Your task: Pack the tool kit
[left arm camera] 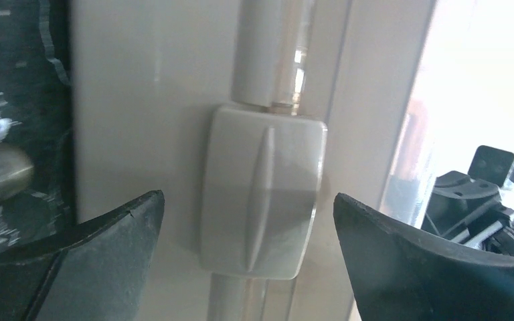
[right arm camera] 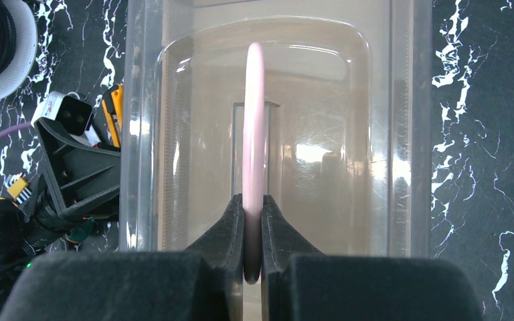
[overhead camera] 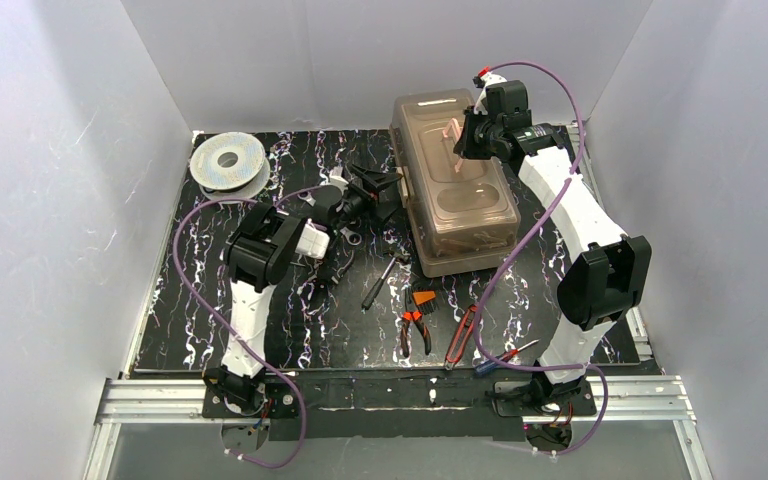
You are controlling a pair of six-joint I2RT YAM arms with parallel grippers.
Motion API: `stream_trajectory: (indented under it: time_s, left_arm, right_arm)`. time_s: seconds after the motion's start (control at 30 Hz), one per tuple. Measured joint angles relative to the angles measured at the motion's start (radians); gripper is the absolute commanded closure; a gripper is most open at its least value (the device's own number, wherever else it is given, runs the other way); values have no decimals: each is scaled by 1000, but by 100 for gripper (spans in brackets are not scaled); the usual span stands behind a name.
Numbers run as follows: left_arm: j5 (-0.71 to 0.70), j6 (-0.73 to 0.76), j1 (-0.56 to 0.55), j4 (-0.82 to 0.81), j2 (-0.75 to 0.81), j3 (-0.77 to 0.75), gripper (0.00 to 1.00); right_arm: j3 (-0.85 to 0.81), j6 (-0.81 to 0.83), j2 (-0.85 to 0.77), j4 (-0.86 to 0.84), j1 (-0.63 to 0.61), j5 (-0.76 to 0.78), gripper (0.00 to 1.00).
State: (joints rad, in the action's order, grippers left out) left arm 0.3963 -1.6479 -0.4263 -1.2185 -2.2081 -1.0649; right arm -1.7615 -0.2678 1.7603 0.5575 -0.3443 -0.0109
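Note:
The tool kit is a large beige box with a smoky translucent lid, lying at the back centre-right with its lid down. Its pink handle stands upright. My right gripper is shut on the handle, which shows in the right wrist view pinched between the fingers. My left gripper is open at the box's left side. In the left wrist view its two fingertips stand on either side of the beige latch, apart from it.
A grey wire spool lies at the back left. Loose tools lie on the black marbled mat in front of the box: orange-handled pliers, red cutters, a dark hammer and a blue-handled tool.

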Motion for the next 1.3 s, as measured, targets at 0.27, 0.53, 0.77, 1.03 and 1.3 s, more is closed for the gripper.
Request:
stream_trajectory:
  time_s: [0.27, 0.53, 0.77, 1.03, 1.3]
  left_arm:
    - [8, -6, -10, -10, -29, -53, 47]
    - [30, -18, -6, -80, -94, -114, 79]
    - [49, 73, -2, 53, -43, -126, 92]
    - [38, 155, -2, 183, 11, -130, 100]
    - [14, 266, -1, 337, 79, -135, 100]
  right_arm:
    - [-3, 5, 1, 3, 0, 0, 99]
    - [-4, 9, 1, 3, 4, 16, 99]
    - [-4, 9, 1, 3, 4, 23, 99]
    - [-4, 10, 1, 3, 4, 27, 99]
    - [-2, 10, 0, 4, 0, 42, 99]
